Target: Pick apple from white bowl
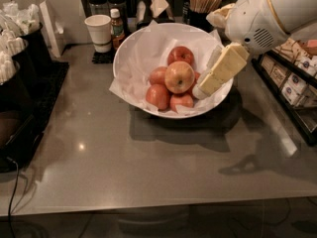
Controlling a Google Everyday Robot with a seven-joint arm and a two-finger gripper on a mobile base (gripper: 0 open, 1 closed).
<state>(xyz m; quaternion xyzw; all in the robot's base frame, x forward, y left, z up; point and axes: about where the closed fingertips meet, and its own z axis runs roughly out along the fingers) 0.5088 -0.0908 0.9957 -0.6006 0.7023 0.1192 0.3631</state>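
The white bowl (133, 48) stands at the middle back of the grey counter, lined with crinkled white paper. It holds a pile of several apples. The apple (179, 77), pale yellow-orange with a light blush, sits on top of the pile, with deeper red apples (181, 55) behind and below it. My gripper (203, 86) reaches in from the upper right over the bowl's right rim. Its cream tip is above the bowl's right part, just right of the apple and close to the pile. It holds nothing that I can see.
A white paper cup (98, 32) and a small bottle (117, 29) stand behind the bowl's left side. A holder of wooden sticks (203, 1) is at the back. Dark racks line the left edge (25, 73) and a shelf of packets the right (292, 78).
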